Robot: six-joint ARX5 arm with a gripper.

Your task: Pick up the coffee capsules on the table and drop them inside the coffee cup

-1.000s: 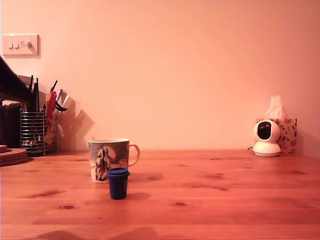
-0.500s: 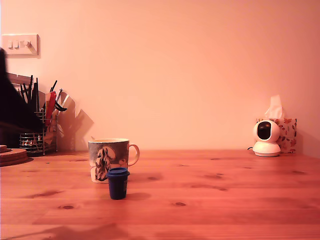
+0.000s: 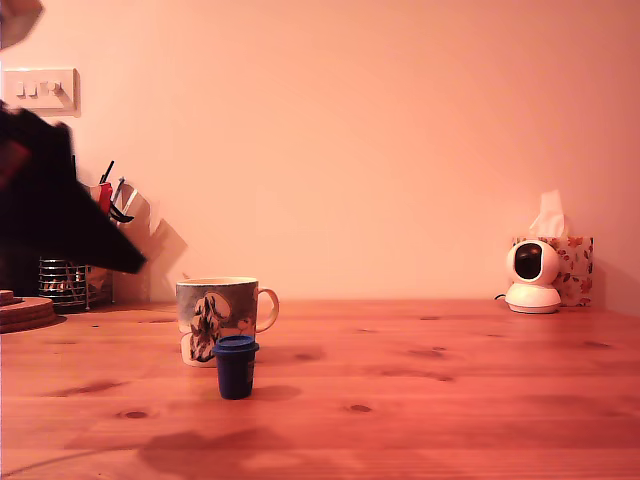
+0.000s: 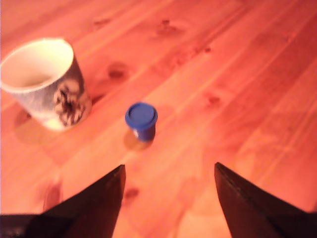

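A dark blue coffee capsule (image 3: 236, 366) stands upright on the wooden table, just in front of the coffee cup (image 3: 217, 319), whose handle points to the exterior view's right. In the wrist view the blue capsule (image 4: 141, 120) sits apart from the cup (image 4: 44, 82), whose inside looks empty. My gripper (image 4: 168, 171) is open and held above the table, its two dark fingers spread wide with the capsule ahead of them. A blurred dark piece of the arm (image 3: 55, 205) shows at the exterior view's left. No brown capsule shows.
A wire utensil holder (image 3: 68, 280) stands at the back left in the exterior view, partly behind the arm, with a wooden disc (image 3: 22, 311) beside it. A small white camera (image 3: 532, 277) and a tissue box (image 3: 567, 262) sit at the back right.
The dark arm has swung further into the exterior view from the left, now covering more of the utensil holder. Its shadow has grown on the table's front. Cup and capsule have not moved.
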